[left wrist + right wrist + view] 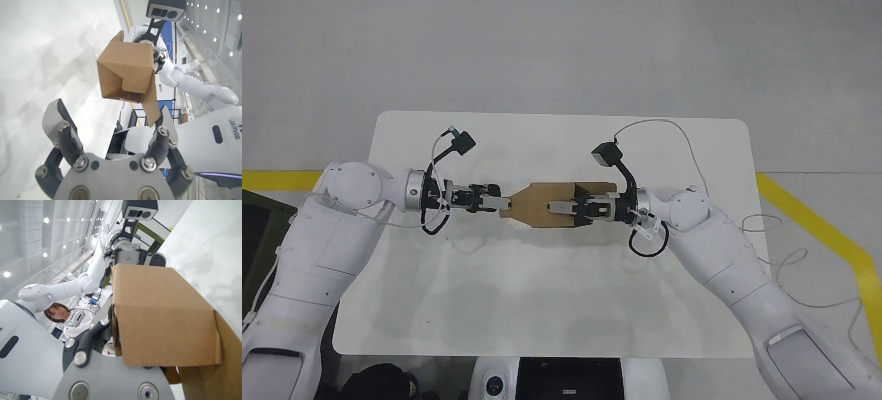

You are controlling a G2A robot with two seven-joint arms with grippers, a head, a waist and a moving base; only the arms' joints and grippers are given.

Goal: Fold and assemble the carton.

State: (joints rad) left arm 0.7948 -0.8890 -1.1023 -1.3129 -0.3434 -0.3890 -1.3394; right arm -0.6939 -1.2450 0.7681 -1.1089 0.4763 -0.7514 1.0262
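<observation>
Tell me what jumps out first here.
A brown cardboard carton, half assembled, hangs between the two arms over the white table. The right gripper clamps one end. The left gripper is open at a loose flap on the other end.

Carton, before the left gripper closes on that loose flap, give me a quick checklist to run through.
1. Right gripper holding the carton: ok.
2. Left gripper open: ok.
3. Flap between the left gripper's jaws: ok, though its tip lies against one finger, not centred.
4. Near end of the carton folded shut: not ok, this flap sticks out.
5. Far end closed: cannot tell, the right gripper covers it.
</observation>
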